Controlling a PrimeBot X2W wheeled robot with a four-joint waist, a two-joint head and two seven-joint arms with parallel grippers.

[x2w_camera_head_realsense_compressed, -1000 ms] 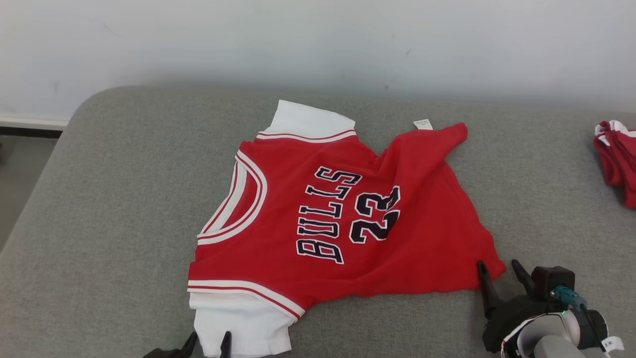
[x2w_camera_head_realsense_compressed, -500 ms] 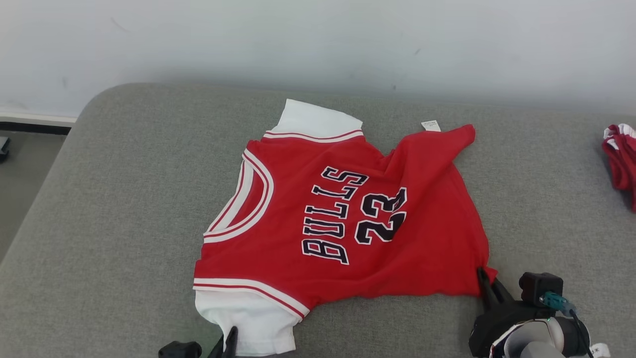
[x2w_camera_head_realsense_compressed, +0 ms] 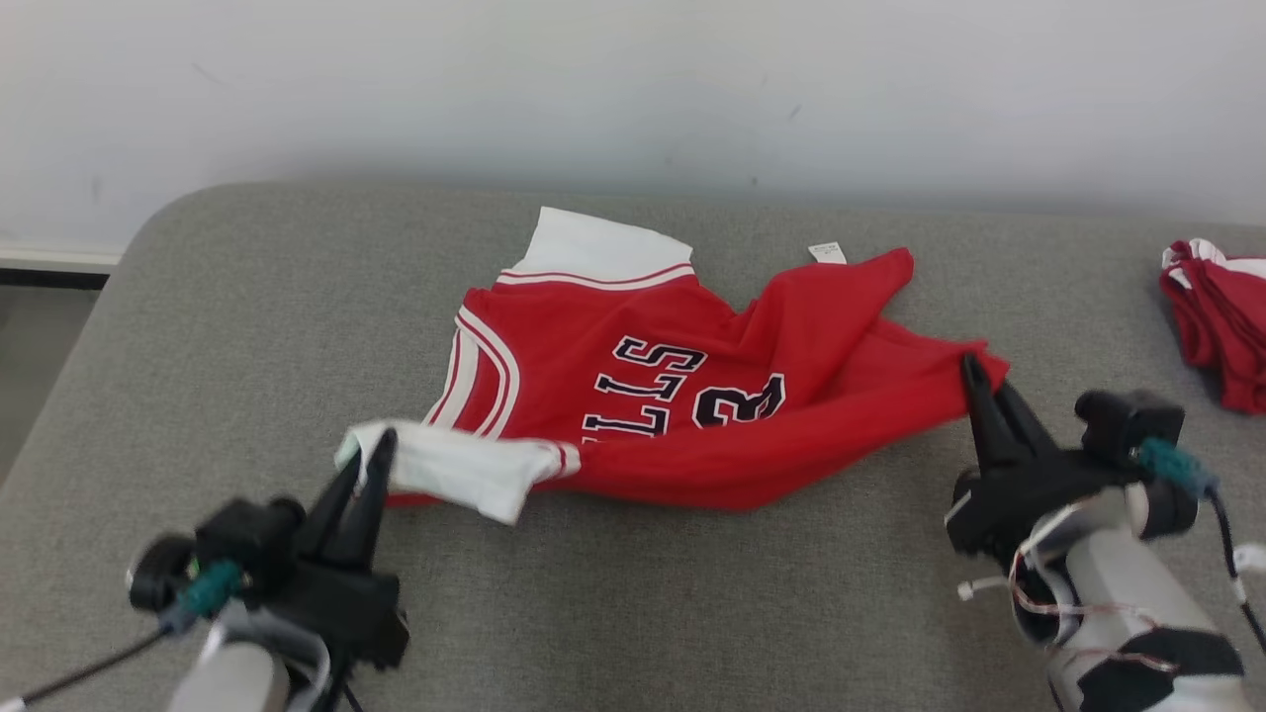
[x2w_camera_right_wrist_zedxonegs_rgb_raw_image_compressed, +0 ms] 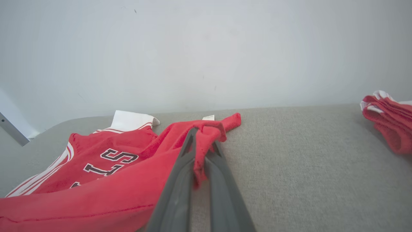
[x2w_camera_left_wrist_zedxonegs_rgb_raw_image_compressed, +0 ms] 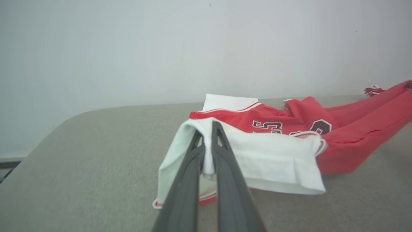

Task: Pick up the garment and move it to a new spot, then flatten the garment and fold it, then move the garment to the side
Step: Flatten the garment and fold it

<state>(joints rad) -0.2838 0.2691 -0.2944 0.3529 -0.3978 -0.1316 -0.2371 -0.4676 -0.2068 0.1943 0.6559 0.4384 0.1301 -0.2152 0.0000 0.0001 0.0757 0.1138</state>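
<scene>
The left gripper's [x2w_camera_left_wrist_zedxonegs_rgb_raw_image_compressed: 208, 129] two dark fingers [x2w_camera_left_wrist_zedxonegs_rgb_raw_image_compressed: 185, 190] are pressing together on the white sleeve [x2w_camera_left_wrist_zedxonegs_rgb_raw_image_compressed: 276, 161] of the garment [x2w_camera_head_realsense_compressed: 712, 435], with a thin strip of white cloth showing between them right up to the tips. At those tips the sleeve's end is being held up off the grey cushion [x2w_camera_head_realsense_compressed: 692, 603], and the rest of the sleeve is sagging away to the right of the fingers, where it is meeting the red body.

The right gripper [x2w_camera_head_realsense_compressed: 974, 368] is clamping in the same way. Its fingers [x2w_camera_right_wrist_zedxonegs_rgb_raw_image_compressed: 173, 193] are closing on a corner of the red hem, and the cloth is bunching over the tips and hanging down in the narrow slot between them. From these tips the red fabric is running leftward toward the left gripper as one raised, doubled fold.

Beyond that fold, farther from both pairs of fingers, the remaining part of the garment is lying flat on the cushion, and the fold is covering part of its dark lettering and number. Past the lettering, the second white sleeve [x2w_camera_head_realsense_compressed: 603, 247] is resting flat near the cushion's far edge, with a small white label [x2w_camera_head_realsense_compressed: 827, 252] just beside it.

Well apart to the right of the right gripper, a pile of red and white cloth [x2w_camera_head_realsense_compressed: 1217, 326] is sitting at the cushion's edge. A pale wall [x2w_camera_head_realsense_compressed: 593, 89] is rising behind everything.
</scene>
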